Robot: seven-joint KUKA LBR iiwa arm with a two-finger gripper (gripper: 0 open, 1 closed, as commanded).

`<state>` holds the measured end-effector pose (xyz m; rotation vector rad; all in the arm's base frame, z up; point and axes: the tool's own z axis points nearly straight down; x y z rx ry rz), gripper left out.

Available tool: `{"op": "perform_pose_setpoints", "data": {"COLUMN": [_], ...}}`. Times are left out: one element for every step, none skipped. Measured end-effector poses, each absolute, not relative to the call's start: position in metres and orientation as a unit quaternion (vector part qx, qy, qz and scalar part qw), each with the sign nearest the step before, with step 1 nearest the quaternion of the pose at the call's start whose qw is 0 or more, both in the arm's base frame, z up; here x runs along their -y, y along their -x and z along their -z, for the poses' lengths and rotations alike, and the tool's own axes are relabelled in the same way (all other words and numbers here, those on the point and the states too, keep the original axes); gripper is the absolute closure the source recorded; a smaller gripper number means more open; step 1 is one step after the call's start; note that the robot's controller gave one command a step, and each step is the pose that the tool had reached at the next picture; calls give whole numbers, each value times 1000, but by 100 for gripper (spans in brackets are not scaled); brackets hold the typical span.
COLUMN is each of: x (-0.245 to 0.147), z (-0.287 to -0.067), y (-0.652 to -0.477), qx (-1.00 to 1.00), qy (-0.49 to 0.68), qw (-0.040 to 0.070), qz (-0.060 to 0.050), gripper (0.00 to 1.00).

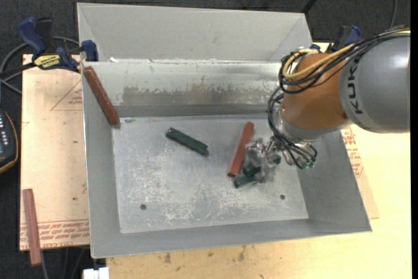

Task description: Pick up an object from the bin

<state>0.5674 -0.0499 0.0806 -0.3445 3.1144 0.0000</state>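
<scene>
Arm low in the right of the grey bin (pixel 196 202)

The arm (pixel 313 98) has its tool (pixel 260 163) down near the bin floor, just beside a reddish-brown stick (pixel 240 150) and over a small dark green piece (pixel 246 178). Whether the tool is apart or together I cannot tell. A dark green bar (pixel 187 141) lies well to its left.

Even overhead light, pale glare on the back wall of the bin (pixel 196 36), soft sheen on the grey arm (pixel 384 85)
</scene>
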Motion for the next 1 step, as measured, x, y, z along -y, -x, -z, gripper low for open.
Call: {"op": "perform_pose_setpoints", "data": {"x": [41], "z": [-207], "y": [-584], "qx": [-991], "qy": [134], "qw": [6], "qz": [1], "gripper": [100]}}
